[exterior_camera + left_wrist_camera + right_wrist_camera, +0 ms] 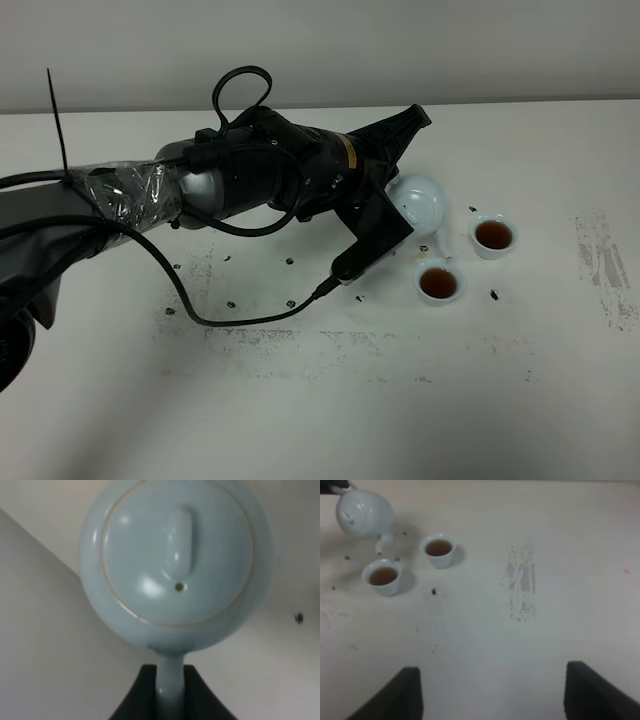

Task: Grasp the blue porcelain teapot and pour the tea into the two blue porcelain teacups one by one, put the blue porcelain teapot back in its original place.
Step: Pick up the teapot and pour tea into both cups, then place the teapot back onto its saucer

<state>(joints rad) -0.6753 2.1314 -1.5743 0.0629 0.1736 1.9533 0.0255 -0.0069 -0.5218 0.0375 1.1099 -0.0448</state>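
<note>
The pale blue porcelain teapot (422, 200) hangs tilted just above the white table, its spout (443, 246) pointing down beside the nearer teacup (439, 282). The second teacup (494, 235) stands just right of it. Both cups hold brown tea. My left gripper (393, 190) reaches across from the left and is shut on the teapot's handle (170, 690). The left wrist view is filled by the lid and knob (177, 540). The right wrist view shows the teapot (362, 512), both cups (382, 576) (438, 550) and my right gripper (492, 695), open and empty, well away from them.
A black cable (250, 315) loops from the left arm to its gripper. Dark specks lie scattered around the cups (494, 294). A scuffed grey patch (605, 265) marks the table on the right, also seen in the right wrist view (522, 582).
</note>
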